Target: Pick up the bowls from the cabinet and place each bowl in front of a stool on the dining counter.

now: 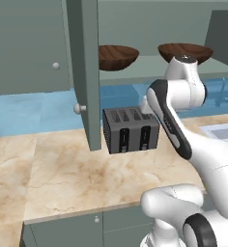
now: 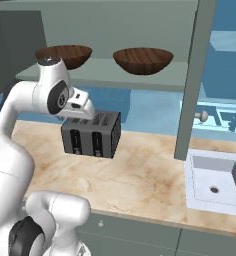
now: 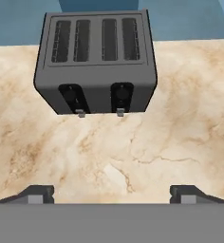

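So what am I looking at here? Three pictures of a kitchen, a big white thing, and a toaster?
The white jointed machine is a robot arm on a base that can drive. Two pictures come from cameras on that base, behind the arm to its left and right. The third comes from a camera on its hand, looking down past two small dark finger tips; the two-finger gripper is open and holds nothing. On the beige veined marble worktop stands a dark grey four-slot toaster. Above it, on the pale shelf of the open grey-green wall cabinet, sit two shallow dark brown wooden bowls. At the right lies a white sink.
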### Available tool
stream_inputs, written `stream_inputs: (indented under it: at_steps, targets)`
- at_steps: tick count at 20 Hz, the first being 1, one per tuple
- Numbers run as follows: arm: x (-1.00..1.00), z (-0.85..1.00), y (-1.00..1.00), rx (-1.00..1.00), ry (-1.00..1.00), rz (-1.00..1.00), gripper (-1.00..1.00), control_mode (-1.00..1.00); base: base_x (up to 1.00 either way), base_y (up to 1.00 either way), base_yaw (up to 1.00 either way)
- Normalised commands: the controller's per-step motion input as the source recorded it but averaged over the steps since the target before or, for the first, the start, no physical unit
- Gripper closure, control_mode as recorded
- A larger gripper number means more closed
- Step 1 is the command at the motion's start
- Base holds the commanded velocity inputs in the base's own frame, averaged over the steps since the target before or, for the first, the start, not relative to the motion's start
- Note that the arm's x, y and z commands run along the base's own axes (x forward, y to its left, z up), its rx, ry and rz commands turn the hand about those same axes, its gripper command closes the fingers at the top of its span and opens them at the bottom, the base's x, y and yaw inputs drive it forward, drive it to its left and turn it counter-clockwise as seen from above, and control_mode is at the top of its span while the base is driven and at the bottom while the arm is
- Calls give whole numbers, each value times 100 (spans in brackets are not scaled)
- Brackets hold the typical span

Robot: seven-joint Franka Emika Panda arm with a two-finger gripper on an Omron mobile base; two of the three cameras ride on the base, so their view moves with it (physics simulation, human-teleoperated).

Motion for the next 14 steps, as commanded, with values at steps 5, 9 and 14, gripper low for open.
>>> stream_inputs:
  at_steps: [5, 9, 14]
  targets:
    - [-33, 3, -1, 0, -30, -9, -100, -100, 0, 0, 0]
    - [-28, 36, -8, 0, -27, -15, -100, -100, 0, 0, 0]
    - [-33, 38, -12, 0, -21, -13, -100, -100, 0, 0, 0]
